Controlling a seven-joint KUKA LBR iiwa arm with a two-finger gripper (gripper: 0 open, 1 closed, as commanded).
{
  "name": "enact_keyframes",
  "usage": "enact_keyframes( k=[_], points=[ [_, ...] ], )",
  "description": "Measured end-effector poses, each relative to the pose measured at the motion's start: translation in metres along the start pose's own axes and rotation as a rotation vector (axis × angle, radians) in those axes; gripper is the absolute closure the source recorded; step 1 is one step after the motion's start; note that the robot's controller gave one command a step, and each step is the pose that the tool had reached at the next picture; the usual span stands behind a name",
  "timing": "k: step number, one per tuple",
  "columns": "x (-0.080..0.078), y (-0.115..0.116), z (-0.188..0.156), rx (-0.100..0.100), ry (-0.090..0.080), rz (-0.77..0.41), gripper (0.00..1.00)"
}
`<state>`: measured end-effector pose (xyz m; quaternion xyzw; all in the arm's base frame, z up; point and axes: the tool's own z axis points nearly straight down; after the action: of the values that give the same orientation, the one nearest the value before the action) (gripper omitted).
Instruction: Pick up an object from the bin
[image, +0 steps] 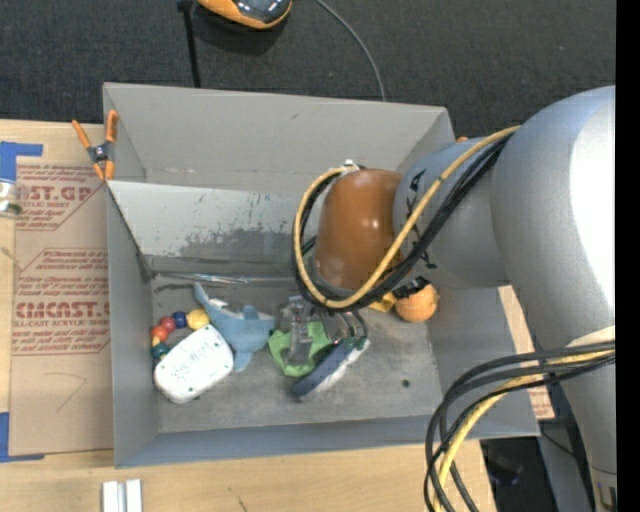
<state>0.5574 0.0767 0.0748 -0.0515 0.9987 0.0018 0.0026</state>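
Grasp step: the gripper (298, 322) sits low on a green toy (300, 352), well right of the white box (193, 365). Whether it is clamped or apart, I cannot tell. Next it needs a firm grip, then a straight lift.

Backdrop: dark floor up top, pale wood along the bottom.
Dark grey carpet-like floor (480, 50) spans the top of the view. A thin grey cable (362, 50) curves across it from the upper edge, and a rounded orange-and-black object (245, 8) is cut off by that edge. A light wooden surface (300, 475) runs along the bottom, with a small silvery metal piece (122, 493) at its left.
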Motion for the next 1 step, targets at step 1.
enact_keyframes(
  k=[1],
  points=[
    [0.0000, 0.0000, 0.0000, 0.000, 0.000, 0.000, 1.00]
  ],
)
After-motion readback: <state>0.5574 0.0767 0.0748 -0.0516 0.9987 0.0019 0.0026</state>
